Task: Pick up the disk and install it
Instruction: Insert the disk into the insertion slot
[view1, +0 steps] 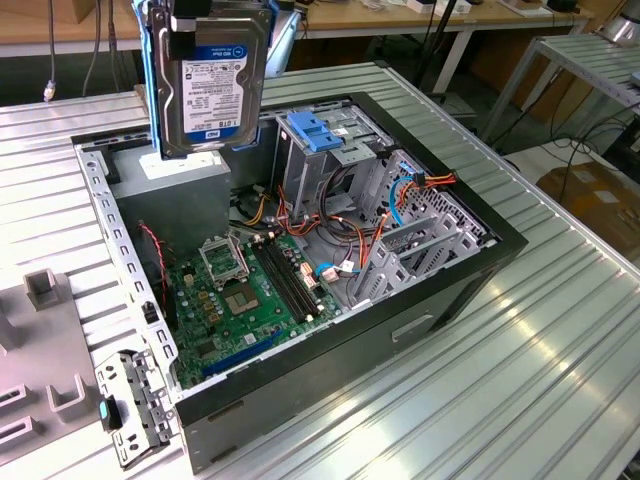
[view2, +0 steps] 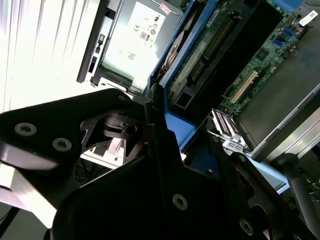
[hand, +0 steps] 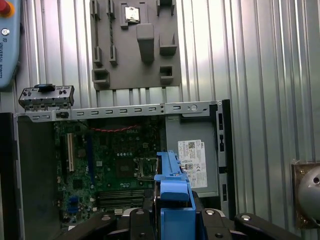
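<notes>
Ribbed metal bench (view1: 560, 340), open case (view1: 440, 300) on it. Disk (view1: 212, 85) clamped upright in gripper (view1: 195, 28), upper left of exterior view, long axis vertical; blue-latched cage (view1: 312, 135) noted just lower right.

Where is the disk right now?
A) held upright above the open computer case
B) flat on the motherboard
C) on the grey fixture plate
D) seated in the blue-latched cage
A: in the exterior view the disk hangs upright in the gripper above the open case.

An open computer case (view1: 330, 372) with a green motherboard (view1: 240, 300) lies on a ribbed metal table (view1: 540, 380).
</notes>
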